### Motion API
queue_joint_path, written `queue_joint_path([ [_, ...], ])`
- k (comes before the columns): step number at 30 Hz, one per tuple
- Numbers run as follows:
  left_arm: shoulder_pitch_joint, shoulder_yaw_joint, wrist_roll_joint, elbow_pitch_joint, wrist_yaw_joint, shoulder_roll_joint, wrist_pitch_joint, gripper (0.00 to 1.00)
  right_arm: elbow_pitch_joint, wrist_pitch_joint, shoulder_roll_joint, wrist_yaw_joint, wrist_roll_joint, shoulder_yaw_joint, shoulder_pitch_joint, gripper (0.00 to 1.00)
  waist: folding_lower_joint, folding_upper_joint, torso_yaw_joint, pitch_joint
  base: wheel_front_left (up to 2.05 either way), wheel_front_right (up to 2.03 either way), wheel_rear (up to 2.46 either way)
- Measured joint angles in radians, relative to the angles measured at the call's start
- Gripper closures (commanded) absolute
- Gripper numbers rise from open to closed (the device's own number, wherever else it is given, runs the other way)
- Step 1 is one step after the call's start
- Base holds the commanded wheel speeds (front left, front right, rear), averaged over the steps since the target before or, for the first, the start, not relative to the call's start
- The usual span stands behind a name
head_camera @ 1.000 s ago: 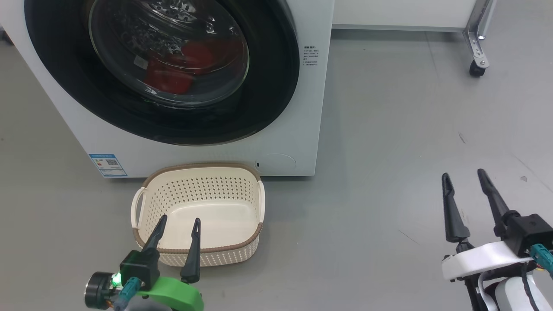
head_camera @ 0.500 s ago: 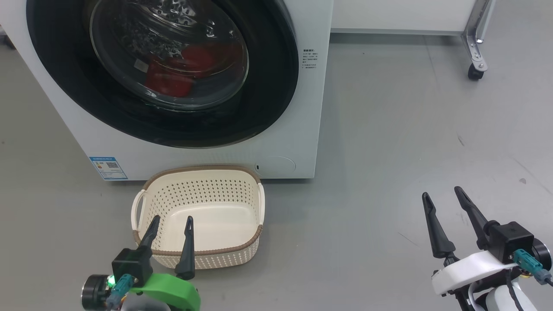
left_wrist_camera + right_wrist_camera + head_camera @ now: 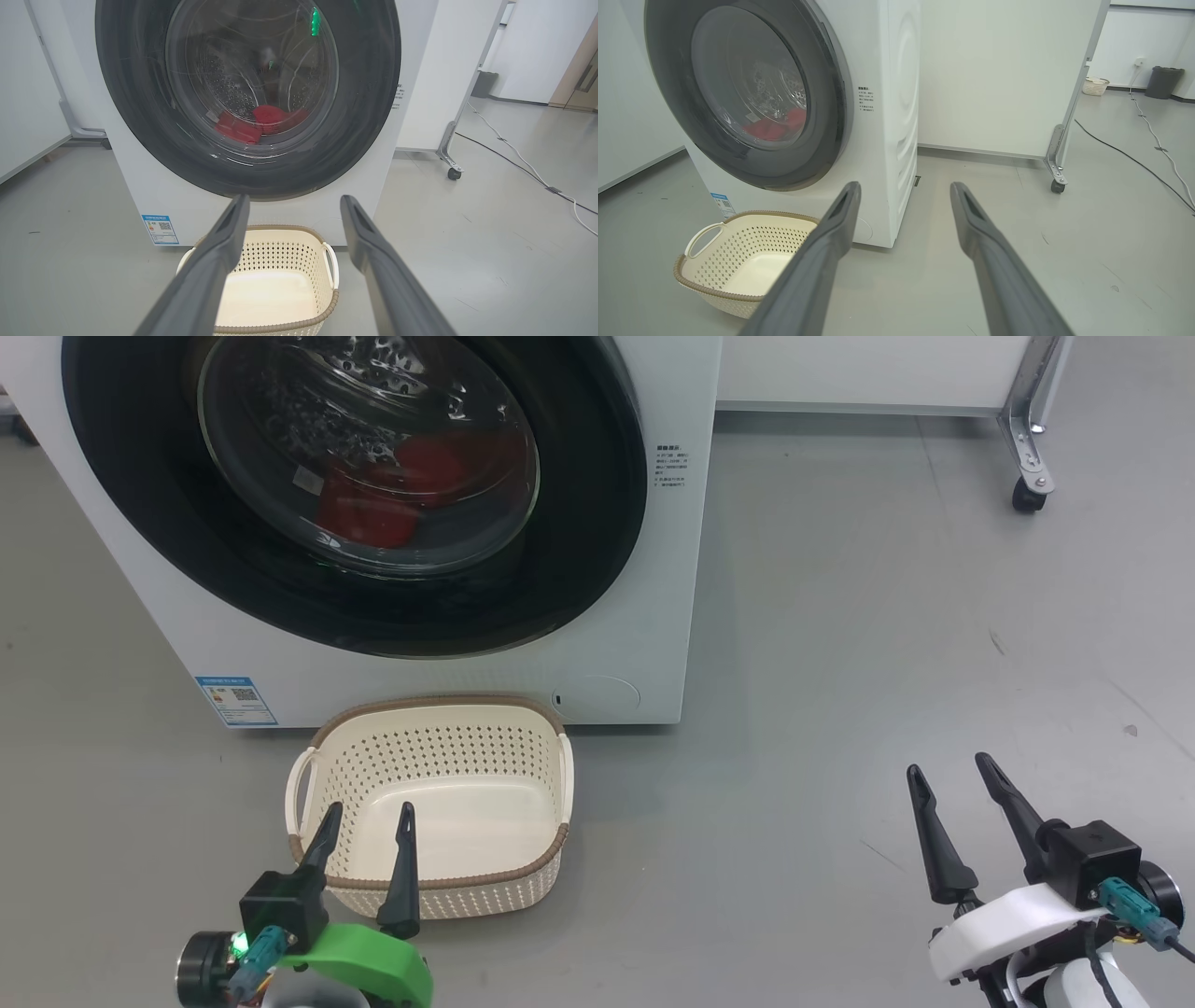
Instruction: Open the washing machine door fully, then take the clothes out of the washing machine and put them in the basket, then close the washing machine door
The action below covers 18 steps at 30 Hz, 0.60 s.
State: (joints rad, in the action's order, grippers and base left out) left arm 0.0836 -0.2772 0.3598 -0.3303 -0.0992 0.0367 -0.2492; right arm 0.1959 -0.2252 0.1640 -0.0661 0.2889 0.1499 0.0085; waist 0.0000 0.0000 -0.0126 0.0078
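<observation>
Two grippers, both spread wide and empty. The left gripper (image 3: 371,810) hung near the front side of the basket (image 3: 429,702); the right gripper (image 3: 948,765) hung over bare floor (image 3: 840,616), well apart from the washing machine (image 3: 681,616). The washing machine door (image 3: 597,523) was shut, with the clothes (image 3: 373,509) inside, red behind it. The basket stood empty, just before the machine. Step judged: door opening, not begun. Next move called for reaching the door's edge and pulling it fully out.

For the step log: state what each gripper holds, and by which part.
Nothing is held. The left gripper and the right gripper both have their jaws open and empty.
</observation>
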Motion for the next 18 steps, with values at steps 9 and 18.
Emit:
queue_joint_path([
  [9, 0.004, 0.000, 0.000, -0.005, -0.001, 0.000, 0.000, 0.00, 0.013, 0.000, -0.003, 0.000, 0.000, 0.002, -0.002, 0.00, 0.0000, 0.0000, -0.001, 0.001, 0.00, 0.00, 0.00],
  [18, 0.007, -0.001, 0.000, -0.008, -0.003, 0.000, 0.000, 0.00, 0.028, 0.000, -0.005, 0.000, 0.000, 0.003, -0.009, 0.00, 0.0000, 0.0000, -0.003, 0.001, 0.00, 0.00, 0.00],
])
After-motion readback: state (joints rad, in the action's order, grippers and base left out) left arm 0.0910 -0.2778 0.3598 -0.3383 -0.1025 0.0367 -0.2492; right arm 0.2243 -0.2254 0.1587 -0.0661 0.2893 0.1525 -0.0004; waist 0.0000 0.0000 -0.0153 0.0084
